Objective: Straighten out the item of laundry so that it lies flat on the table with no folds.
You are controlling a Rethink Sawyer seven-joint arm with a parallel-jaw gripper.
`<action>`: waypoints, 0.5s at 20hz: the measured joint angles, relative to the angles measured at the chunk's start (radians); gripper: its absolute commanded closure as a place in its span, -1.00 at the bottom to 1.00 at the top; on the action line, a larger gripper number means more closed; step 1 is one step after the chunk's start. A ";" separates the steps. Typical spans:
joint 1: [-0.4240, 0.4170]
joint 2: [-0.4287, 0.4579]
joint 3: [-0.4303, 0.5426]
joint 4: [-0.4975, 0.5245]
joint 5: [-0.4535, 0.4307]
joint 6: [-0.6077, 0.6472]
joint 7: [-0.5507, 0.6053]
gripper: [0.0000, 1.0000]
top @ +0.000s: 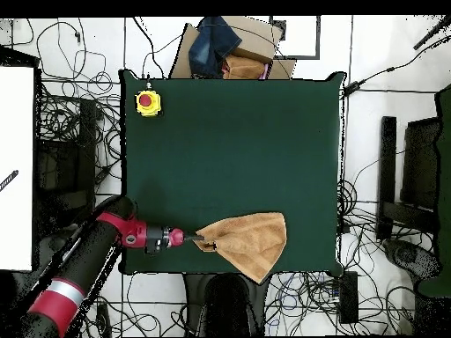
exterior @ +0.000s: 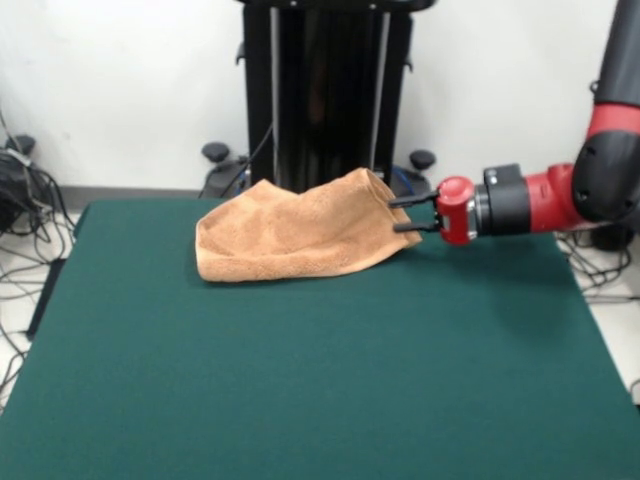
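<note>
**Towel unheld at one corner, lying on the green**

Dark green table (exterior: 300, 380) is seen filling the front view, white wall behind it, cables strewn over the floor at both sides. Toward the far edge, around twelve o'clock of the tabletop, the peach-orange towel (exterior: 290, 240) is found, bunched and folded rather than flat. Its end at three o'clock is bunched up on the cloth and drawn to a point, while the nine o'clock end is rested on the table. At that corner the two black fingers of the gripper (exterior: 402, 213) are open, held level, with the red and black arm (exterior: 540, 200) reaching in from three o'clock. From overhead, the towel (top: 249, 243) is shown fanned out away from the gripper (top: 199, 238), close to the table's edge. A yellow box with a red button (top: 148, 103) is seen at the opposite corner.
</note>
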 measured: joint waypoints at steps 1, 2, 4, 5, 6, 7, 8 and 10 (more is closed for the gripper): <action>0.000 0.002 0.000 -0.013 0.000 0.005 0.000 -1.00; -0.001 0.003 0.000 -0.021 0.000 0.009 0.000 -1.00; -0.001 0.005 0.000 -0.034 0.002 0.014 0.000 -1.00; -0.001 0.006 0.000 -0.049 0.004 0.022 0.000 -1.00; -0.001 0.006 0.000 -0.063 0.007 0.030 0.000 -1.00; -0.001 0.007 0.000 -0.070 0.008 0.034 0.000 -1.00; -0.001 0.007 0.000 -0.076 0.010 0.037 0.000 -1.00; -0.002 0.007 0.000 -0.101 0.017 0.053 0.000 -1.00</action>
